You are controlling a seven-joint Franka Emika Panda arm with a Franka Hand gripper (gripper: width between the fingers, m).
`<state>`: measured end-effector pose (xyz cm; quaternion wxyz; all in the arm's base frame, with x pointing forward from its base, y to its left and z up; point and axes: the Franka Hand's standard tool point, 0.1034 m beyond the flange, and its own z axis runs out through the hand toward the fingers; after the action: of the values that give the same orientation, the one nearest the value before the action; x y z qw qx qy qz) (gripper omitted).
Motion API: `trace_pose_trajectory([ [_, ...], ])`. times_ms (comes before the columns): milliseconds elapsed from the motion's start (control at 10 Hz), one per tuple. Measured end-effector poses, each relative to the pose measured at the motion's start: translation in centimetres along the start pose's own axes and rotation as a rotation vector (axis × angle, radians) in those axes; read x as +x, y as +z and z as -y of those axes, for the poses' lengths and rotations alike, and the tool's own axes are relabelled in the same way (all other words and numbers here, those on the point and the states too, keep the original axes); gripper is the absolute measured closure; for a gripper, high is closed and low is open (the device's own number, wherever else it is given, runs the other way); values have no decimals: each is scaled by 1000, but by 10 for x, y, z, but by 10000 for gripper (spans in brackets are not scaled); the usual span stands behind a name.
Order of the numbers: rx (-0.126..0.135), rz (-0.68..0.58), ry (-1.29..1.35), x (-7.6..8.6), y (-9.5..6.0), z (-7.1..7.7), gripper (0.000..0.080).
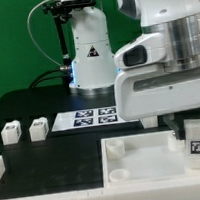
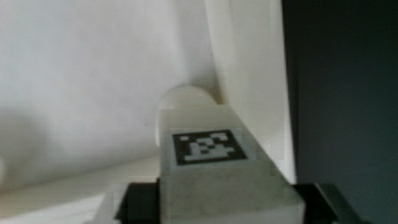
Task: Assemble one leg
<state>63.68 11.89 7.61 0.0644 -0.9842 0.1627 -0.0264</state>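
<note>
My gripper is shut on a leg, a small white block with a black-and-white tag on its face. It holds the leg upright over the exterior view's right part of the large flat white square piece, near a corner. In the wrist view the leg fills the space between my gripper's dark fingers, its tip pointing at the white piece beside that piece's edge. Whether the leg's tip touches the piece is hidden.
Two more white legs lie on the black table at the exterior view's left. The marker board lies in front of the arm's base. A round socket shows on the white piece.
</note>
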Motion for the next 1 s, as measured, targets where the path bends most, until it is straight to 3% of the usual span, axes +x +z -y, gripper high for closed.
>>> trace_pose_trajectory([
  [300,10,12,516,-1,1,0,493],
  [500,81,16,946,-2,4,-2,495],
  [600,92,29,1071,-4,5,1,499],
  [800,95,23,1055,-5,5,1,499],
  [900,95,22,1016,-5,6,1,411],
  [1000,95,22,1013,-5,6,2,271],
])
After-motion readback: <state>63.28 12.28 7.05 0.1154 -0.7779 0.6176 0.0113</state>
